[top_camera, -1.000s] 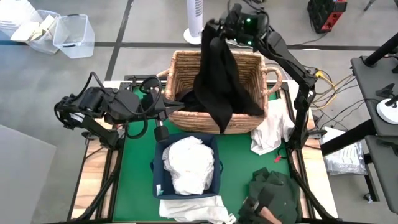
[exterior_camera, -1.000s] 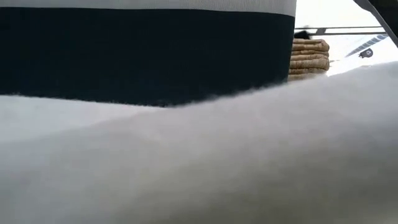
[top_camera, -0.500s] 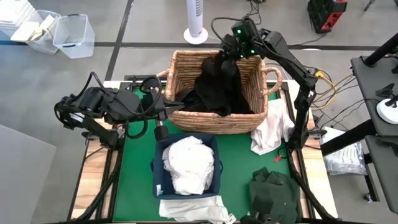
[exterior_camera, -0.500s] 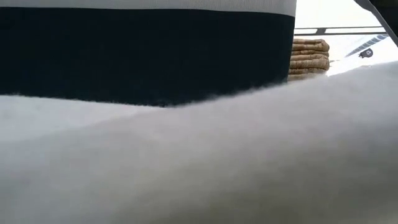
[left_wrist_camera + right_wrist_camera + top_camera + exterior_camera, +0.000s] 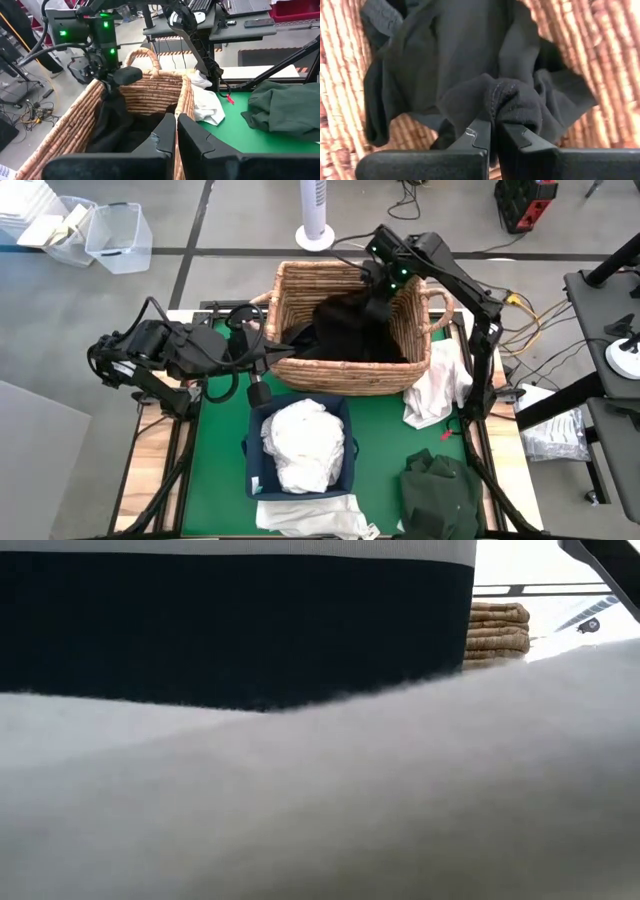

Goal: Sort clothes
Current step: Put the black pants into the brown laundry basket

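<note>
Right gripper (image 5: 378,292) sits low inside the wicker basket (image 5: 300,290) at upper centre of the high view, jaws pinched tight on a fold of a black garment (image 5: 345,330) — the right wrist view shows that fold bunched right at the fingertips with the rest slumped against the woven wall, so this looks like the drop-off of a dark item, grip not yet let go. Left gripper (image 5: 262,355) waits at centre left, just outside the basket's left wall, jaws closed on nothing, kept clear of the drop. Sorting looks to be by colour: darks in the basket, whites in the navy bin (image 5: 257,465) at lower centre, which holds a white heap (image 5: 302,445). Count from the high view: one basket, one bin, two arms; black cloth in the basket is one mass, cannot tell how many pieces. White pieces, three visible spots — the heap in the bin, one (image 5: 435,390) lying on the table beside the basket's right side at centre right, one (image 5: 305,517) at the bottom edge below the bin. One dark green garment (image 5: 445,498) at lower right on the green mat (image 5: 215,450), unsorted. Low view is blocked by white cloth and the bin wall.
</note>
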Tool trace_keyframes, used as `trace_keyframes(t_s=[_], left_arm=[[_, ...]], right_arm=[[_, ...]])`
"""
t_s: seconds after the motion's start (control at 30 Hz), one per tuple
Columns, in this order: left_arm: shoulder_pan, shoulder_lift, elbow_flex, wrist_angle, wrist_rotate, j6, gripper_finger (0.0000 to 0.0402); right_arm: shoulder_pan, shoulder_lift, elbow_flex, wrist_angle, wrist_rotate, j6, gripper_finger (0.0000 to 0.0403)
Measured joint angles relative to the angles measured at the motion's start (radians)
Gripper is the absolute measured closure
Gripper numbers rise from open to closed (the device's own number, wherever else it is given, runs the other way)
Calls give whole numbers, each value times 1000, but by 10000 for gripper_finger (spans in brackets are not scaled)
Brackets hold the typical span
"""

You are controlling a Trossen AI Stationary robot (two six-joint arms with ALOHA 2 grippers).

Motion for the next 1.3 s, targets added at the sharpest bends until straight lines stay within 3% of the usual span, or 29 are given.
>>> trace_keyframes(t_s=[0.2,0.47,0.67,0.8,1.13,1.3], left_arm=[[0,0,0,-8,0,-12,401],[0,0,0,-18,0,-20,401],[0,0,0,-43,1,-37,401],[0,0,0,-43,1,-38,401],[0,0,0,-43,1,-38,401],[0,0,0,-44,1,-38,401]], right_arm=[[0,10,-12,-14,-26,88,394],[5,6,-103,-14,-273,229,394],[18,4,-231,-15,-291,274,394],[18,4,-320,-15,-236,288,394],[23,3,-437,-14,96,220,394],[22,3,-453,-2,137,196,392]])
